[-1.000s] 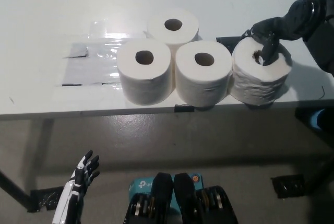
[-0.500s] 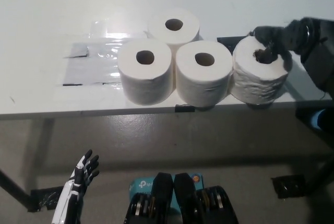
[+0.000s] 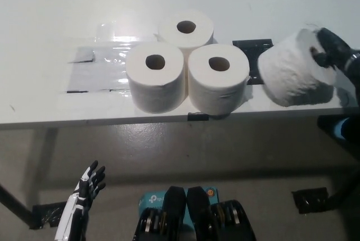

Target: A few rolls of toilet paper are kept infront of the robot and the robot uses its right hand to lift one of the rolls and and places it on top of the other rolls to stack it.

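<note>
right hand point(image 3: 332, 55) fingers hooked into core of tilted roll point(image 3: 292, 75), raised near tabletop point(image 3: 45, 39) right front corner | left hand point(image 3: 84, 196) low, fingers spread, empty | three rolls point(image 3: 185, 64) grouped mid-front | risk: shallow hold, roll could slip off

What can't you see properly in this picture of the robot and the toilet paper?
- Right hand, head view: partly behind the lifted roll and cut by the right edge, so its full grasp is hidden.
- Left hand: small, low beside the table; its arm runs off the bottom edge.
- Back roll: lower part hidden by the two front rolls.
</note>
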You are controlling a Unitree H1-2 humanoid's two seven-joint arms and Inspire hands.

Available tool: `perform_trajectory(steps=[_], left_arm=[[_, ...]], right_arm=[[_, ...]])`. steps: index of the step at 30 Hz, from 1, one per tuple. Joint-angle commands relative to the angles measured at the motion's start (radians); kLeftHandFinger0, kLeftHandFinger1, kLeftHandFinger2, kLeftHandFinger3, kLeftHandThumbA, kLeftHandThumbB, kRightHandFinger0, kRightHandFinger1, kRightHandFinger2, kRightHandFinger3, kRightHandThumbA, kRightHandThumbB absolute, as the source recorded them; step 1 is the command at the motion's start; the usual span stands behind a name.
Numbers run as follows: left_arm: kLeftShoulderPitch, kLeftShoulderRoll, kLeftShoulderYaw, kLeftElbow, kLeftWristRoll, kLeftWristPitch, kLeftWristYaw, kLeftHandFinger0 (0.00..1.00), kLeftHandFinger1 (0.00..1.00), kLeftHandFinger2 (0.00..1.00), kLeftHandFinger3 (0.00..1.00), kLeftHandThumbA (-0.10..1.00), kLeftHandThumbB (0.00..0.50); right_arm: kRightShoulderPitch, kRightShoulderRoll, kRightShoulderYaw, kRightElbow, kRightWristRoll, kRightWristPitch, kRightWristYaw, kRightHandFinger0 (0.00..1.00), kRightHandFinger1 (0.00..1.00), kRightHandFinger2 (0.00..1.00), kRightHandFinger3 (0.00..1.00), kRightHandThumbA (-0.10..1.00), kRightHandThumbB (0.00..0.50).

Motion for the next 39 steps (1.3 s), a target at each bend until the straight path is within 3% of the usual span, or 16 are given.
perform_trajectory(steps=[1,3,5,8,10,14,16,21,23,26,28,30,35,37,39], left_arm=[[-0.002,0.008,0.01,-0.018,-0.011,-0.052,0.0,1.0,1.0,1.0,1.0,1.0,0.103],[0.002,0.005,0.012,-0.013,-0.013,-0.059,0.0,1.0,1.0,1.0,1.0,1.0,0.105],[0.006,0.004,0.012,-0.012,-0.031,-0.059,-0.007,1.0,1.0,1.0,1.0,1.0,0.096],[0.01,0.003,0.013,-0.015,-0.018,-0.054,0.001,1.0,1.0,1.0,1.0,1.0,0.101],[0.013,0.003,0.013,-0.014,-0.011,-0.054,0.005,1.0,1.0,1.0,1.0,1.0,0.102],[0.014,0.005,0.013,-0.015,-0.009,-0.057,0.005,1.0,1.0,1.0,1.0,1.0,0.1],[0.013,0.005,0.014,-0.016,-0.01,-0.054,0.005,1.0,1.0,1.0,1.0,1.0,0.097],[0.009,0.007,0.014,-0.022,-0.011,-0.05,0.003,1.0,1.0,1.0,1.0,1.0,0.106],[0.004,0.01,0.015,-0.021,-0.009,-0.051,0.002,1.0,1.0,1.0,1.0,1.0,0.107],[0.003,0.009,0.014,-0.021,-0.005,-0.049,0.003,1.0,1.0,1.0,1.0,1.0,0.103],[0.004,0.009,0.012,-0.019,-0.004,-0.047,0.001,1.0,1.0,1.0,1.0,1.0,0.108],[0.005,0.01,0.011,-0.022,-0.008,-0.046,-0.002,1.0,1.0,1.0,1.0,1.0,0.115],[0.002,0.013,0.013,-0.022,-0.009,-0.053,-0.003,1.0,1.0,1.0,1.0,1.0,0.084],[0.0,0.013,0.012,-0.02,-0.01,-0.053,-0.004,1.0,1.0,1.0,1.0,1.0,0.091],[0.0,0.015,0.011,-0.022,-0.016,-0.048,-0.009,1.0,1.0,1.0,1.0,1.0,0.104]], right_arm=[[0.012,-0.009,-0.103,0.014,0.135,-0.035,-0.085,0.0,0.0,0.23,0.09,0.81,0.008],[0.02,-0.003,-0.153,0.009,0.173,-0.021,-0.089,0.0,0.0,0.16,0.06,0.82,0.02],[0.022,0.009,-0.269,0.018,0.281,-0.001,-0.062,0.0,0.0,0.0,0.0,0.74,0.024],[0.019,0.019,-0.421,0.037,0.42,0.029,0.029,0.0,0.0,0.0,0.0,0.7,0.004],[0.013,0.025,-0.516,0.049,0.501,0.076,0.056,0.0,0.0,0.0,0.0,0.69,0.035],[-0.004,0.033,-0.572,0.053,0.512,0.104,0.076,0.0,0.0,0.0,0.0,0.8,0.036],[-0.019,0.043,-0.596,0.04,0.524,0.117,0.078,0.0,0.0,0.0,0.0,0.79,0.053],[-0.076,0.052,-0.626,0.015,0.546,0.156,0.105,0.0,0.0,0.0,0.0,0.82,0.024],[-0.103,0.057,-0.629,-0.002,0.561,0.187,0.124,0.0,0.0,0.0,0.0,0.82,0.051],[-0.125,0.065,-0.613,-0.039,0.568,0.199,0.133,0.0,0.0,0.0,0.0,0.79,0.04],[-0.146,0.073,-0.6,-0.073,0.578,0.241,0.124,0.0,0.0,0.0,0.0,0.77,0.088],[-0.161,0.082,-0.593,-0.104,0.592,0.265,0.132,0.0,0.0,0.0,0.0,0.75,0.098],[-0.184,0.097,-0.531,-0.185,0.584,0.307,0.134,0.0,0.0,0.0,0.0,0.81,0.052],[-0.19,0.103,-0.508,-0.227,0.584,0.336,0.12,0.0,0.0,0.0,0.0,0.78,0.023],[-0.192,0.107,-0.473,-0.257,0.567,0.329,0.121,0.0,0.0,0.0,0.0,0.8,0.031]])
